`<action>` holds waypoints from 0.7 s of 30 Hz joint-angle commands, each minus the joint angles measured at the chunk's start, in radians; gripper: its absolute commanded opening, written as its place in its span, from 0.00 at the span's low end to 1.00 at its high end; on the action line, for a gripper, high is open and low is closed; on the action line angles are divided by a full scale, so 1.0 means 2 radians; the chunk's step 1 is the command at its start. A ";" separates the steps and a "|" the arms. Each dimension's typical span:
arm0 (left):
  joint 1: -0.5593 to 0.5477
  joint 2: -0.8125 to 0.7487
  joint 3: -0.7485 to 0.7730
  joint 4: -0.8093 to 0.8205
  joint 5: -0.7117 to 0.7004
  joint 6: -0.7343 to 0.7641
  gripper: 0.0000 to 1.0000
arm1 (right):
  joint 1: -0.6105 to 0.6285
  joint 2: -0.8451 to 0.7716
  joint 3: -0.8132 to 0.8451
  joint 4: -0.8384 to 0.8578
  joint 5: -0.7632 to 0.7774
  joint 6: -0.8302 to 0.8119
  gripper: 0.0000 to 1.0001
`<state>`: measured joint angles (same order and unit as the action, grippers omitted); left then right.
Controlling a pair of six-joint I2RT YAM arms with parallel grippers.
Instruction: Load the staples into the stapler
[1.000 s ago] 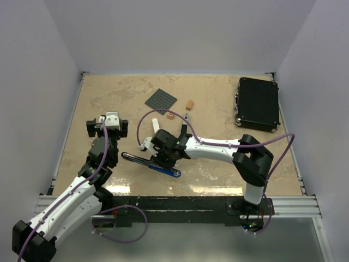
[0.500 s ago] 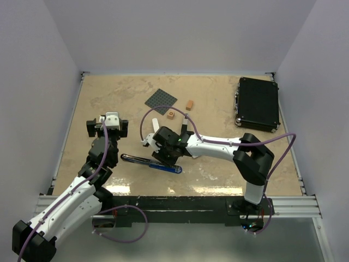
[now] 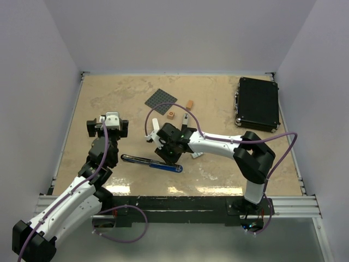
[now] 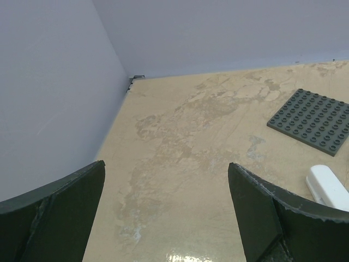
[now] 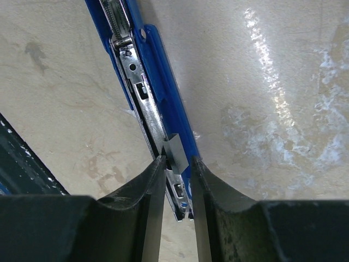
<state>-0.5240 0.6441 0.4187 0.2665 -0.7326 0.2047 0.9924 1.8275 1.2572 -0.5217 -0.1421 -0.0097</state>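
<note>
Grey staples (image 5: 175, 148) between narrow-set right gripper (image 5: 175, 162) tips, over metal channel (image 5: 130, 64) of opened blue stapler (image 5: 157, 60), stapler lying near-centre on table (image 3: 109, 93), left gripper (image 4: 166, 166) wide open at left, holding nothing

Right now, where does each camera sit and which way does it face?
Top external: above and behind, looking down on the table; both arms show.
Left wrist: on the left arm, facing the far left corner; its open jaws frame the bottom.
Right wrist: on the right arm, facing down at the stapler; its jaws stand around the staples.
Shared: top and left wrist both show the studded plate.
</note>
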 commanded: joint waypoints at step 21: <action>0.003 -0.005 0.008 -0.004 0.025 -0.017 0.99 | 0.017 -0.007 -0.023 0.040 -0.063 0.112 0.32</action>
<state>-0.5240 0.6403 0.4187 0.2440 -0.6968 0.1963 1.0180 1.8259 1.2186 -0.4767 -0.2256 0.1749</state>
